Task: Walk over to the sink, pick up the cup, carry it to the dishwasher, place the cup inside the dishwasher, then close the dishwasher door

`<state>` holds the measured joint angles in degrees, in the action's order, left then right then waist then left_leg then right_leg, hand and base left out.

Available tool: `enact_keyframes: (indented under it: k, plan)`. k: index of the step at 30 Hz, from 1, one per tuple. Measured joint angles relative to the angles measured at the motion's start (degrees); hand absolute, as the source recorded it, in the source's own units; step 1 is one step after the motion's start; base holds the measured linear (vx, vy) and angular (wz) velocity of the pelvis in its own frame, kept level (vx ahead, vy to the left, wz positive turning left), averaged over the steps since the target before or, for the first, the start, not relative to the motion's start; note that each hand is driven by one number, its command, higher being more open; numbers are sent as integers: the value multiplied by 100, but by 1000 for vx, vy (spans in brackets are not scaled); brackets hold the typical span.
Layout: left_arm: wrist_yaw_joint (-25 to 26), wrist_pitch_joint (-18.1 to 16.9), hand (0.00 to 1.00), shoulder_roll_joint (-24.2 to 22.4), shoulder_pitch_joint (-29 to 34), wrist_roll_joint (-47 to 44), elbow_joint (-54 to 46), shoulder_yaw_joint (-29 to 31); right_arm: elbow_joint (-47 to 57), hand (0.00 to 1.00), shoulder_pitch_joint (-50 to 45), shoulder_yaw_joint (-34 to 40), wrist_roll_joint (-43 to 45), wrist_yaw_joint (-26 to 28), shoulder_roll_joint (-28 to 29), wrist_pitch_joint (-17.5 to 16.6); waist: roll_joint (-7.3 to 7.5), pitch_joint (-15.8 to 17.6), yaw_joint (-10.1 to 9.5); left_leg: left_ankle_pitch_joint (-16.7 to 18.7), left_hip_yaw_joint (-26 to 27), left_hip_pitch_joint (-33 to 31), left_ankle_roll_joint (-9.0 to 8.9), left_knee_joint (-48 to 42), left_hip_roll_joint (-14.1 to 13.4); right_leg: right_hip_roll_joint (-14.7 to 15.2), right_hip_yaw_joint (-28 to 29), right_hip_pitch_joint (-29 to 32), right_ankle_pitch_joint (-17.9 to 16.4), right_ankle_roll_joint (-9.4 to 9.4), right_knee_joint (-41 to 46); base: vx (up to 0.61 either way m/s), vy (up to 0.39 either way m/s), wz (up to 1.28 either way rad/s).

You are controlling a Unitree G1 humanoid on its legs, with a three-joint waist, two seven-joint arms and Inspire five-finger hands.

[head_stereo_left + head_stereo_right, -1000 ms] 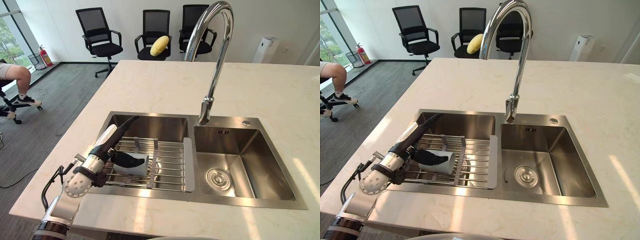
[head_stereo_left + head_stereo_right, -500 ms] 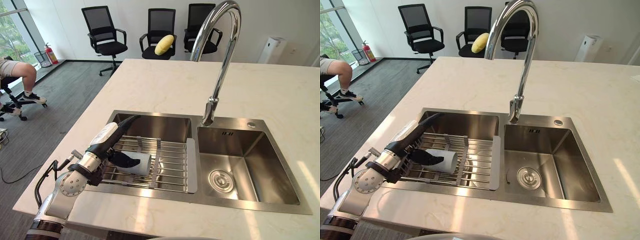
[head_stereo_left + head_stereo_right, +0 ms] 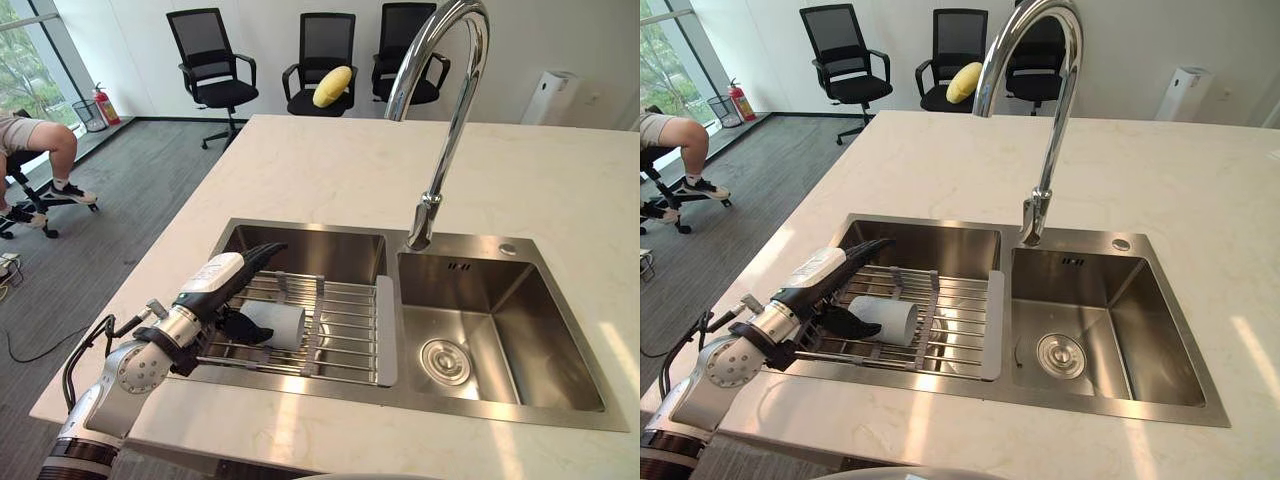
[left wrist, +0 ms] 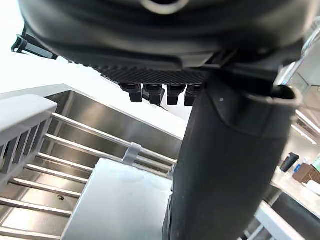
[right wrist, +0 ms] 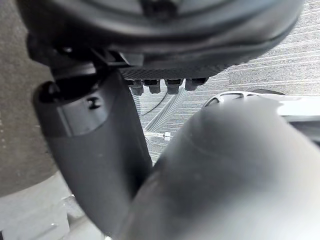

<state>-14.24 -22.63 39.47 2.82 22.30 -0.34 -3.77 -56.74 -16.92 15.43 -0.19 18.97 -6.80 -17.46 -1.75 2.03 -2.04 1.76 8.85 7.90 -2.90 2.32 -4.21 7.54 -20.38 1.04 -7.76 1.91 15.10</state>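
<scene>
Cup (image 3: 285, 325), pale smooth cylinder, lies on steel-rod rack (image 3: 345, 332).

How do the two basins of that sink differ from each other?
The left basin is spanned by a wire drying rack; the right basin has none. The left basin's rack carries a pale cup lying on its side, with the robot's left hand at it; the right basin holds nothing, so its round drain strainer shows. Both are stainless steel, set in the same pale countertop.
</scene>
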Motion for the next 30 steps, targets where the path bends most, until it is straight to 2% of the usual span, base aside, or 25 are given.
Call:
enact_keyframes:
  k: [6,13,22,30]
  plan:
    - [-134,-10,100,13,0,295,-1,-441,1,100,6,-17,0,26,-35,15,1,2,9,-2,8,10,2,-2,1,2,9,0,0,0,15,0,0,-1]
    - [-155,12,100,189,-18,371,-36,-603,1,100,53,-118,2,111,-151,102,-5,1,49,-2,74,62,2,2,1,0,75,0,0,-1,45,0,0,-5]
    - [-137,261,100,211,-160,472,-24,-818,1,100,65,-131,3,118,-174,122,-7,0,100,-11,95,84,-5,31,4,1,90,0,1,0,51,0,0,0]
    - [-61,567,100,206,-301,513,490,-948,9,100,69,-234,5,132,-216,184,-8,-1,194,-10,154,129,-6,51,1,-12,145,-1,3,1,50,3,-2,-2]
